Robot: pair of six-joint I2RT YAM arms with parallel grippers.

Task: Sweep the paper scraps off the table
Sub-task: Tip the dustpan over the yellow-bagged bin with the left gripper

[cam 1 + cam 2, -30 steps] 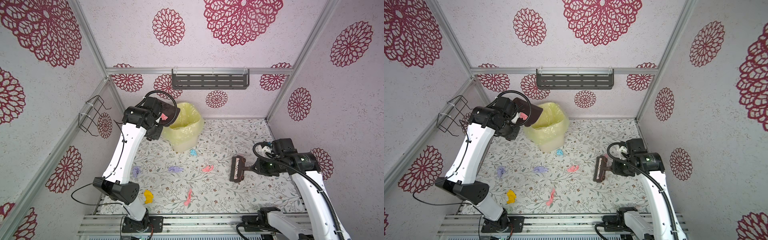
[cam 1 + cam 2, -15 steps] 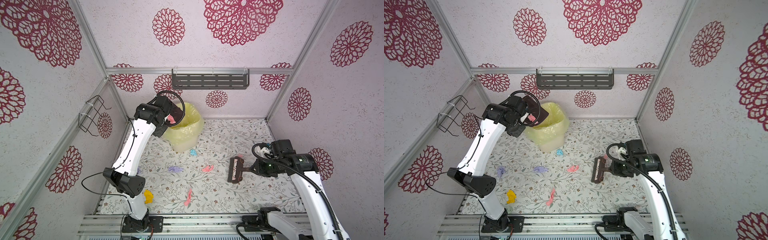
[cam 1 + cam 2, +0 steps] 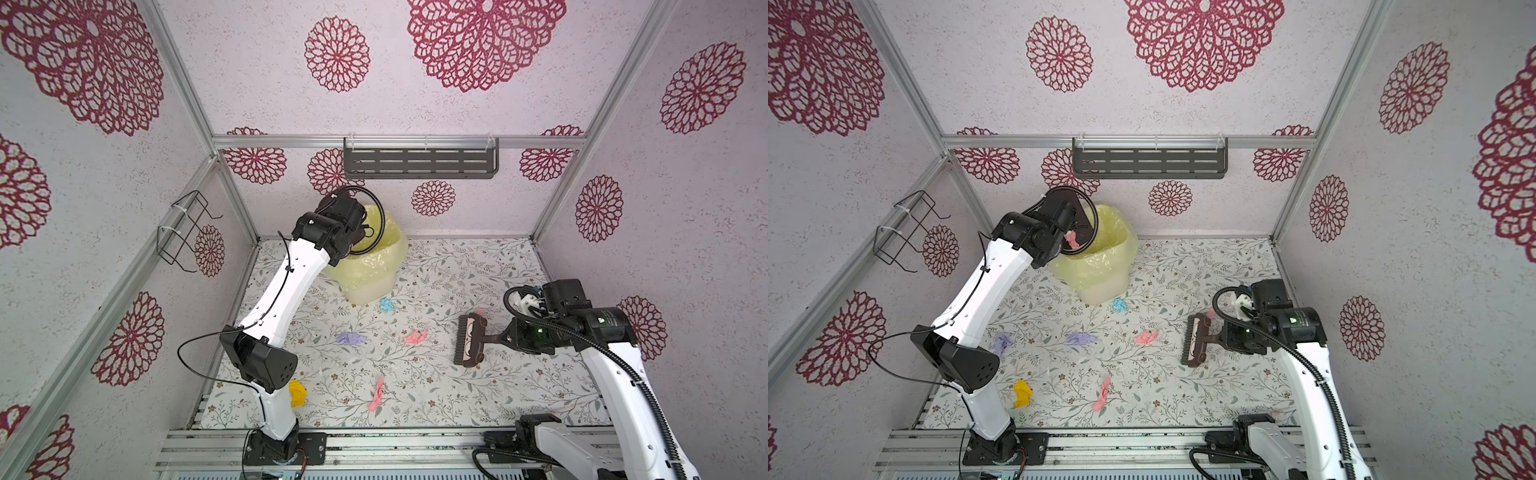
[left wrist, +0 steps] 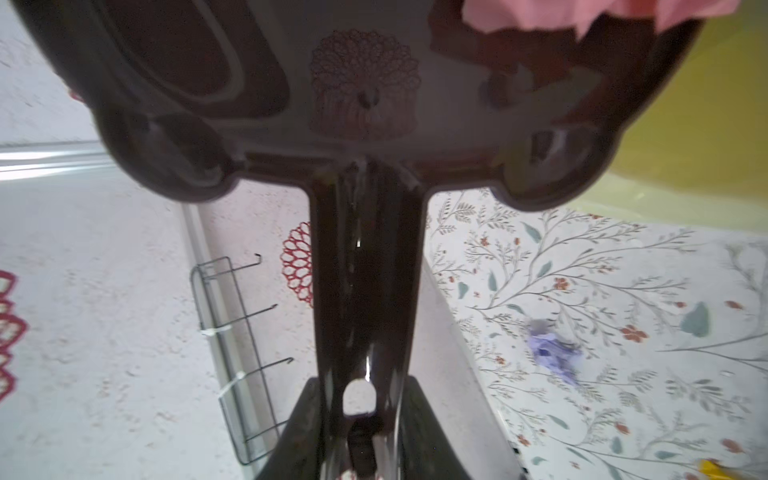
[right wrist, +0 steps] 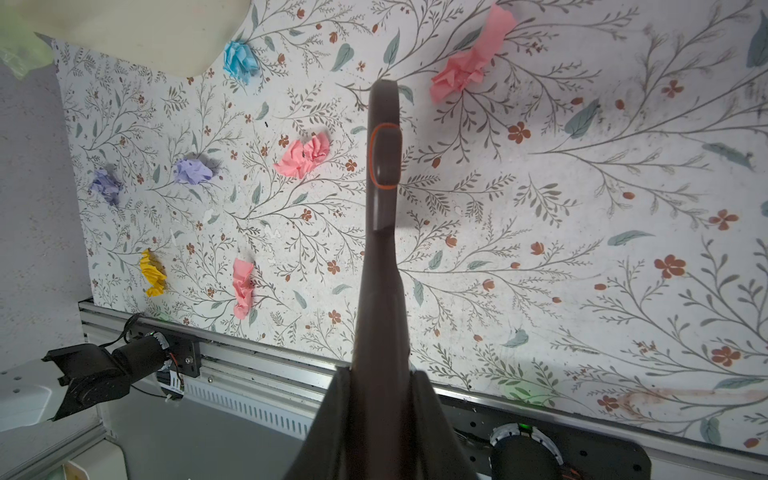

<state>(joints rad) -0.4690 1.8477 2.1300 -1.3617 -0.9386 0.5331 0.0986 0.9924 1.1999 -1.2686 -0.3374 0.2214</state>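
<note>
Left claw (image 4: pixel 361 415) clamps the dustpan (image 4: pixel 361 104) over the yellow bin (image 3: pixel 1100 257), I think; its pink scrap (image 3: pixel 1072 240) could slide past the rim. Right claw (image 5: pixel 380 399) grips the brush (image 3: pixel 469 347); paper scraps (image 5: pixel 301 156) litter the table (image 3: pixel 478 266).

No text, number or brand can be read in any view. A small pale printed mark sits on the black joint (image 3: pixel 607 322) of the right arm in a top view, but it is too small to read.
</note>
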